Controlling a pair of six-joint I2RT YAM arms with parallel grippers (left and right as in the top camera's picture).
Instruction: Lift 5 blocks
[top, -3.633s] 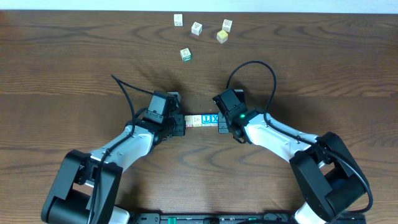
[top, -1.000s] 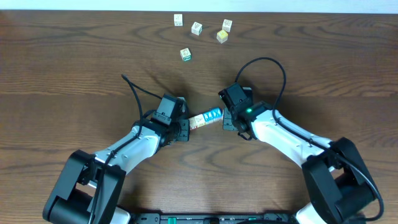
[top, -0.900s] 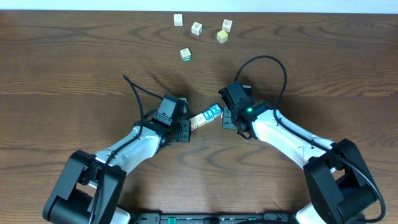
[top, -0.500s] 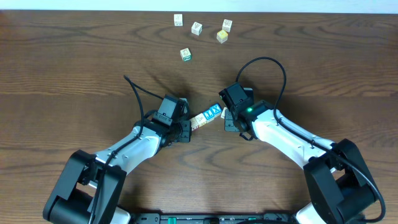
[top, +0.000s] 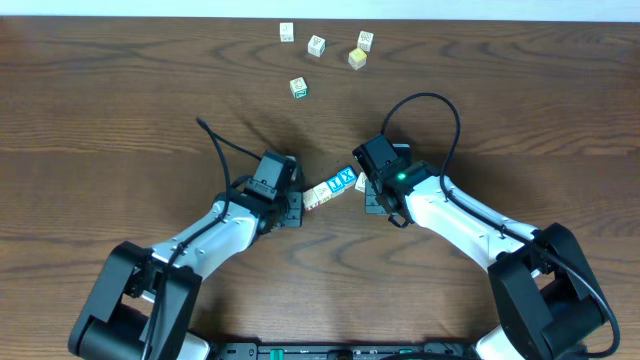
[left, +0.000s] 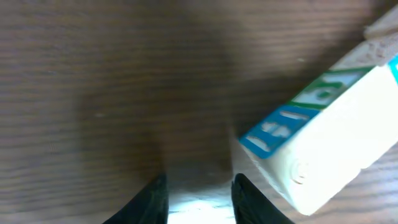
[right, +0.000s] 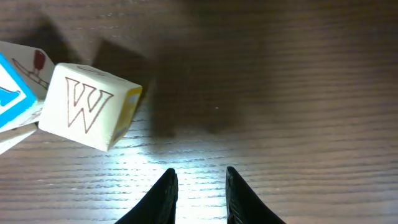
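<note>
**Row of blocks sits between two open jaws**

From above, a short row of blocks (top: 330, 187) shows near the middle of the dark wooden surface (top: 120, 120). The row is tilted. One end points to 8 o'clock and the other end points to 2 o'clock. The 2 o'clock end has a blue X (top: 344, 179) on top, and the 8 o'clock end is pale. There are four blocks in the row. I cannot tell if the row rests on the surface or is a bit above it.

The left jaws are just beside the 8 o'clock end of the row. The right jaws are just beside the 2 o'clock end.

In the left wrist view, the two dark fingers (left: 158, 199) stand a little apart. Only bare wood shows between them, so they hold nothing. The row is at 2 o'clock from them, big and blurry, with blue and green prints.

In the right wrist view, the fingers (right: 166, 193) also stand a little apart over bare wood and hold nothing. A W block (right: 87, 115) with a yellow side sits at 10 o'clock from them. A blue print shows beside it at the picture's edge.

Five loose blocks (top: 317, 45) lie far off at 12 o'clock, well apart from both jaws.
</note>
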